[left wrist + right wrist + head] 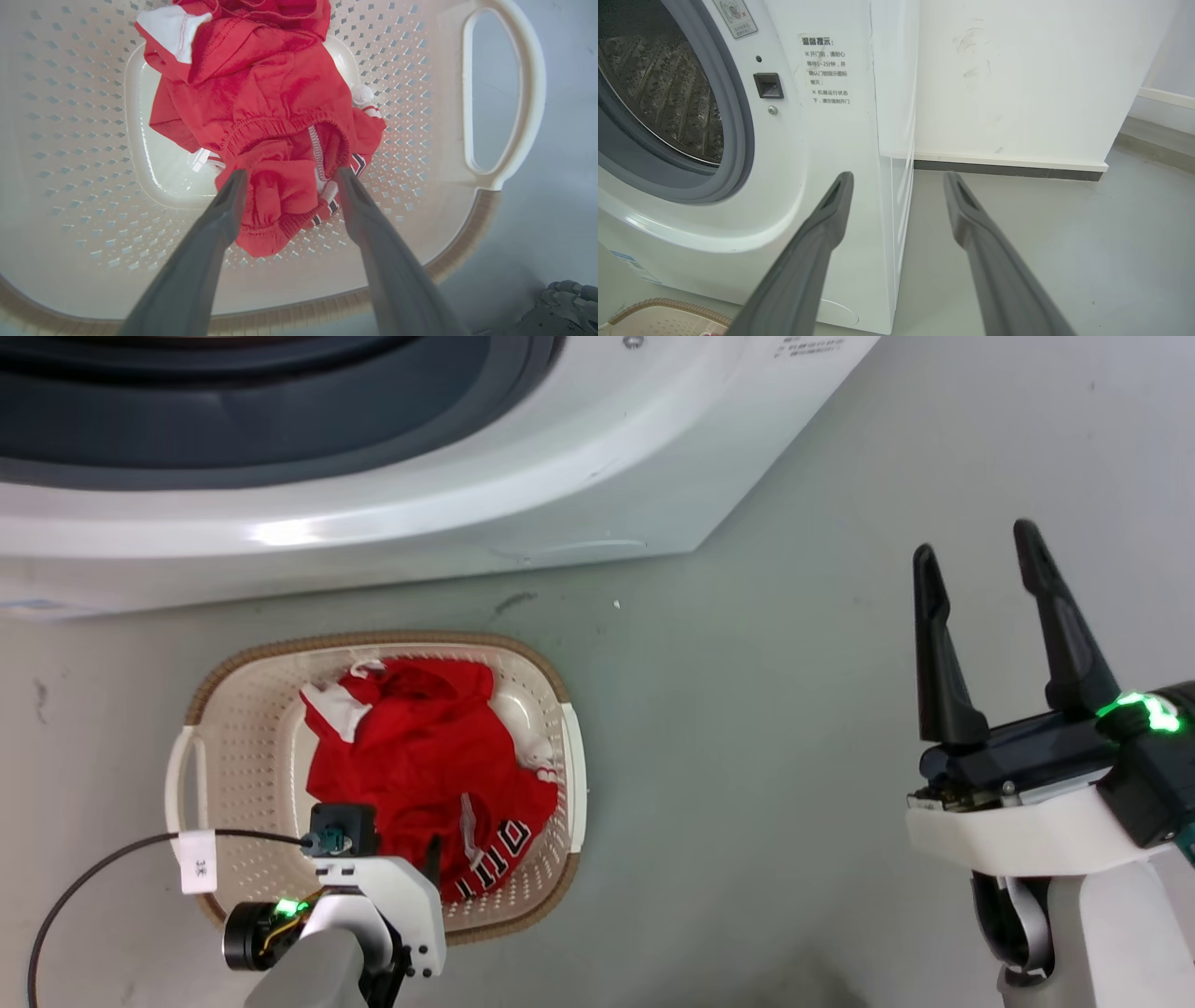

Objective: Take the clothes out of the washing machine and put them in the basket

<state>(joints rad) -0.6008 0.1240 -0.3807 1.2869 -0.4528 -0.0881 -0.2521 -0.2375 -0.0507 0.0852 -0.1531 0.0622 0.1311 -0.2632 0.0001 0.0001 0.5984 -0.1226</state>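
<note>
Red clothes (420, 756) lie heaped in basket (243, 747) on floor before washing machine (467, 513). My left gripper (290, 176) hangs over heap, fingers spread, clamping nothing. Right gripper (975, 539) wide, empty, off aside. Visible part of drum (654, 93) looks bare; I judge job nearly done.

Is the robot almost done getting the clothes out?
Nearly. Done: the red clothes lie in the basket. In hand: nothing; the left gripper hangs over them with fingers apart, and the right gripper is open in the air. Left: the visible part of the drum in the washing machine looks bare, so probably just a check inside.
</note>
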